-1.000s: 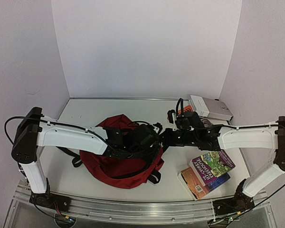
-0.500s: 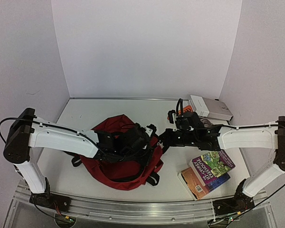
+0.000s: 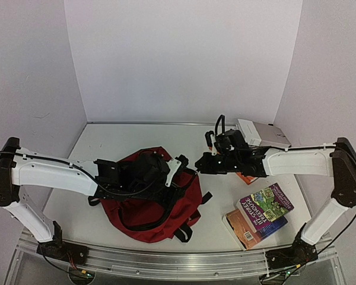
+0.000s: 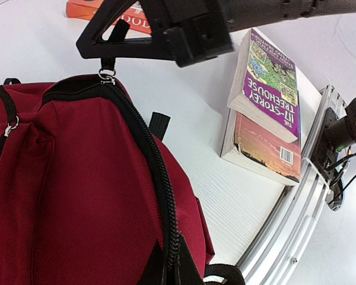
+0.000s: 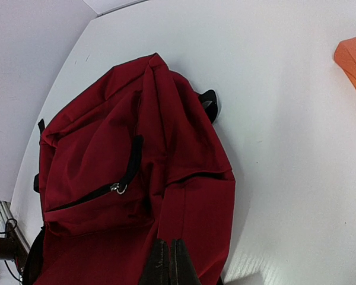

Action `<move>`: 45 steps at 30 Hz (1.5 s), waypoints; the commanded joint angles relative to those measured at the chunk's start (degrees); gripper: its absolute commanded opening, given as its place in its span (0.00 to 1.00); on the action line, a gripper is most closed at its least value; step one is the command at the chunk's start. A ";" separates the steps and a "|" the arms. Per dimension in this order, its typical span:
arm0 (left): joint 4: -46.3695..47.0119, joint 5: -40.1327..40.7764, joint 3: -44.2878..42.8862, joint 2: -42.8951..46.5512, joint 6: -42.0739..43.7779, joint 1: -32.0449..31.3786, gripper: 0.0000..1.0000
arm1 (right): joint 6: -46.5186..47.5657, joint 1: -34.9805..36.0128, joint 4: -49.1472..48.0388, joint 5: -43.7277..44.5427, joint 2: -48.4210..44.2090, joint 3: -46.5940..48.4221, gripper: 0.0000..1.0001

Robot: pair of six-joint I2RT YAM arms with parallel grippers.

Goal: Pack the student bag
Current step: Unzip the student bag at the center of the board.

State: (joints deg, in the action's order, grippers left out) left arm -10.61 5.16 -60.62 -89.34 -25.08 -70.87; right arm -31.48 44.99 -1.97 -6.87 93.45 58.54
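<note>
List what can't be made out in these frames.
- Student bag opening: top view, the left arm covers it.
- Orange book: cut by frame edges in both wrist views, under the right arm from above.
- Lower book title: covered by the Treehouse book.
- Left tool grip: cut off by left wrist view's bottom edge.

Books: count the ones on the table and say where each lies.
3. A purple book lies atop a pink-orange book at the table's right front; an orange book lies farther back, partly under the right arm. Others may be hidden.
</note>
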 commanded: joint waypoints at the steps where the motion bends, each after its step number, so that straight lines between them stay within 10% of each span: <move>1: -1.01 -6.54 -2.25 3.96 2.01 -0.73 0.00 | 3.18 -2.28 -2.33 -0.45 5.82 5.52 0.00; 28: -4.31 -7.84 -6.53 2.90 -5.45 1.31 0.00 | 6.91 -6.00 -8.68 -9.19 24.08 17.44 0.00; 45: 7.12 -21.43 -9.30 -7.45 -10.58 10.14 0.02 | 0.92 -6.32 1.97 -4.14 -2.29 -2.38 0.57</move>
State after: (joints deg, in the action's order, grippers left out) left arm -7.52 -11.07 -63.96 -93.31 -37.44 -60.80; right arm -26.84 38.39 -2.04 -12.92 97.29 60.63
